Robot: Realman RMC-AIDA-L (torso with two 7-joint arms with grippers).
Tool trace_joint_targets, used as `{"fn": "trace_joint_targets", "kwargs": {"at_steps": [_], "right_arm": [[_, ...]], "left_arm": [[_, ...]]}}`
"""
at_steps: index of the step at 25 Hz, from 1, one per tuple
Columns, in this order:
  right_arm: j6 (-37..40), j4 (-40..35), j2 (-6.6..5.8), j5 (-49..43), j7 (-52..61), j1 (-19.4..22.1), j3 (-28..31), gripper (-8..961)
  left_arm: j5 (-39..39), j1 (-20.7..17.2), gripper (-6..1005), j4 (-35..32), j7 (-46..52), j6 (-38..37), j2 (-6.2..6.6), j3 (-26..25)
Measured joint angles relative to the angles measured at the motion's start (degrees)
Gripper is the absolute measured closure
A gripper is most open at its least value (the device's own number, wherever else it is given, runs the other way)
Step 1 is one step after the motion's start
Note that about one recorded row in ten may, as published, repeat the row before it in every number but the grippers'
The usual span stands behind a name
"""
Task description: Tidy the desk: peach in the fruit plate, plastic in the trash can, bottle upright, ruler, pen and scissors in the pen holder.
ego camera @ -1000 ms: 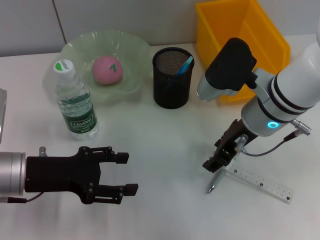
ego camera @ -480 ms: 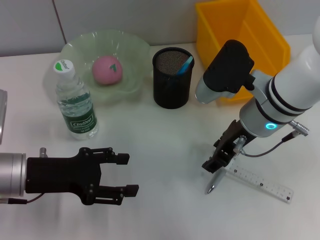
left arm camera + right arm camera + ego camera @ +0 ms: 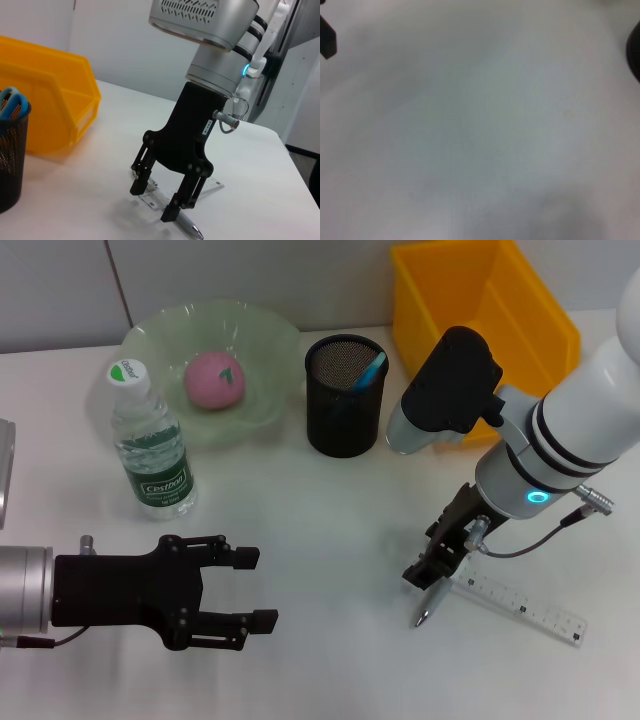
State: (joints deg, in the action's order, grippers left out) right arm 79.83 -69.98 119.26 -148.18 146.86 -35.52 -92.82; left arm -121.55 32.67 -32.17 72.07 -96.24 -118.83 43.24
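Pen (image 3: 428, 608), slim with a metallic tip, lying on smooth white desk (image 3: 330, 530) beside clear ruler (image 3: 520, 608); right gripper (image 3: 432, 565) straddling it, spread; left gripper (image 3: 248, 587) hovering, spread.

We see open desk (image 3: 330, 540) between both grippers; pen holder (image 3: 345, 395) and yellow bin (image 3: 480, 330) block the far side.

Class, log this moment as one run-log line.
right gripper: open, straddling pen beside ruler | left gripper: open, idle | peach: in plate
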Motion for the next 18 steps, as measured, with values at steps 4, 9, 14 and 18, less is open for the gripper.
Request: {"fn": "trace_joint_targets", "kwargs": {"at_steps": [4, 9, 14, 18], "right_arm": [[-0.03, 0.00, 0.00, 0.00, 0.00, 0.02, 0.00, 300], [-0.04, 0.02, 0.00, 0.00, 0.00, 0.09, 0.00, 302], [-0.28, 0.70, 0.00, 0.00, 0.02, 0.09, 0.00, 306], [-0.45, 0.70, 0.00, 0.00, 0.27, 0.13, 0.02, 309]], "left_arm": [[0.00, 0.03, 192, 0.00, 0.00, 0.00, 0.00, 0.00], [0.01, 0.03, 192, -0.01, 0.00, -0.03, 0.00, 0.00], [0.14, 0.01, 192, -0.01, 0.00, -0.09, 0.00, 0.00], [0.41, -0.10, 192, -0.01, 0.00, -0.21, 0.00, 0.00]]}}
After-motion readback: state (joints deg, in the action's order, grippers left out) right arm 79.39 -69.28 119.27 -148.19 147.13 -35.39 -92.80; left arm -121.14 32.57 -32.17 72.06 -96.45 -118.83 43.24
